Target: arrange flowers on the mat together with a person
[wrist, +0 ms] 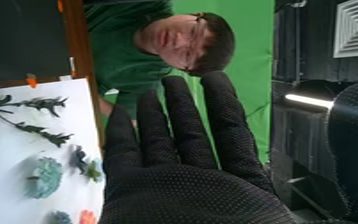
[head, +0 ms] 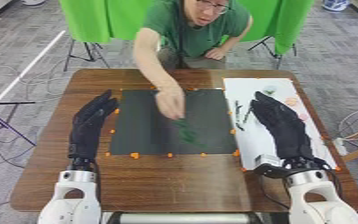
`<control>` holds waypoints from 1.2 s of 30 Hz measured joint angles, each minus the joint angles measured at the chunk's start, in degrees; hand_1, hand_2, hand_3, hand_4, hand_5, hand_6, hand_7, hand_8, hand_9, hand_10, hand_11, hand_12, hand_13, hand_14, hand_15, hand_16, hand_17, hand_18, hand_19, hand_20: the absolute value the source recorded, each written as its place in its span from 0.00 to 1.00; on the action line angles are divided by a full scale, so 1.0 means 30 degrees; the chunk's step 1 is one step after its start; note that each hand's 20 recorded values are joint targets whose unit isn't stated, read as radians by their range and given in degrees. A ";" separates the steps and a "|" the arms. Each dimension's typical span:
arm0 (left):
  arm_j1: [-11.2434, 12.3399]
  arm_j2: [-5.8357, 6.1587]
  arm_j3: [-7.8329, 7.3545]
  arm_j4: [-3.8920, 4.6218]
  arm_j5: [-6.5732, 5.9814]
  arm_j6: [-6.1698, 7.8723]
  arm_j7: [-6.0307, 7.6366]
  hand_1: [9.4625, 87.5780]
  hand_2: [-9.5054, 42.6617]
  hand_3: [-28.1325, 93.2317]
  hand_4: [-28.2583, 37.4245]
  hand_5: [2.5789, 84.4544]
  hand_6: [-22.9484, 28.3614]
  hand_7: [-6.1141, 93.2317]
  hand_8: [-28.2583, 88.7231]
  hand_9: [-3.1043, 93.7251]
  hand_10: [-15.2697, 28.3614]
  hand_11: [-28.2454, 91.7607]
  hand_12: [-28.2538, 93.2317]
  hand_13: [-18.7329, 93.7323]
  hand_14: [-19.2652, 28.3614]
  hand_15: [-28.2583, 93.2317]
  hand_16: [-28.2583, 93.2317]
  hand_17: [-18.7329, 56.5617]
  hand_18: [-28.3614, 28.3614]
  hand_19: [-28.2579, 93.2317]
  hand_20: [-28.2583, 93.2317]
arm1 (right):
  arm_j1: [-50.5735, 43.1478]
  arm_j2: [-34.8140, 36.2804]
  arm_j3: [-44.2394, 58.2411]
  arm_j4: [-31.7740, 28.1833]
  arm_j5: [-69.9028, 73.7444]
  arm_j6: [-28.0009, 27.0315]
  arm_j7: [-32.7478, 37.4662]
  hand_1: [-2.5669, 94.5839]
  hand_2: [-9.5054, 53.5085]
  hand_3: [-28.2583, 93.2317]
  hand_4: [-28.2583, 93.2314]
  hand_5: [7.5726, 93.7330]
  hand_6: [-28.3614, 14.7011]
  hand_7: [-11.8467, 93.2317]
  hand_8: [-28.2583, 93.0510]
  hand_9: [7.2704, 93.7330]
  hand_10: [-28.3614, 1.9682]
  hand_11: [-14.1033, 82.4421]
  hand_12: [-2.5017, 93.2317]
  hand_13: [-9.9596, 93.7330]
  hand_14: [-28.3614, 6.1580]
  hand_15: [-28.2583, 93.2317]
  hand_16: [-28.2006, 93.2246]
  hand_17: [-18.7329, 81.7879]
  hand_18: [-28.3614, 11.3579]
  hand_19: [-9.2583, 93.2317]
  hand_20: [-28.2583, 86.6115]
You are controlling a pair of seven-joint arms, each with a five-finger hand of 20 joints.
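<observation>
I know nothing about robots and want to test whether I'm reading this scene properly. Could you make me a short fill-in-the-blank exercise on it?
1. Of the dark mat and the white sheet, the person's hand and green sprig are over the ____.
2. In the head view, the sheet lies to the ____ of the mat.
3. The robot's right hand has its fingers ____, not curled.
4. The robot's left hand wears a glove coloured ____.

Missing words: dark mat; right; straight; black.
</observation>
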 measured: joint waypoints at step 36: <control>0.0463 -0.0284 -0.0400 -0.0175 -0.0168 0.0094 -0.0387 0.27 0.00 0.76 0.18 0.50 0.50 0.19 0.19 0.48 0.63 0.37 0.34 0.47 0.74 0.34 0.25 0.32 0.69 0.27 0.38 | -0.0211 -0.0067 -0.0006 -0.0062 -0.0255 0.0691 -0.0115 0.19 0.08 0.86 0.08 0.42 0.60 0.26 0.14 0.44 0.44 0.20 0.15 0.38 0.51 0.31 0.31 0.33 0.49 0.09 0.44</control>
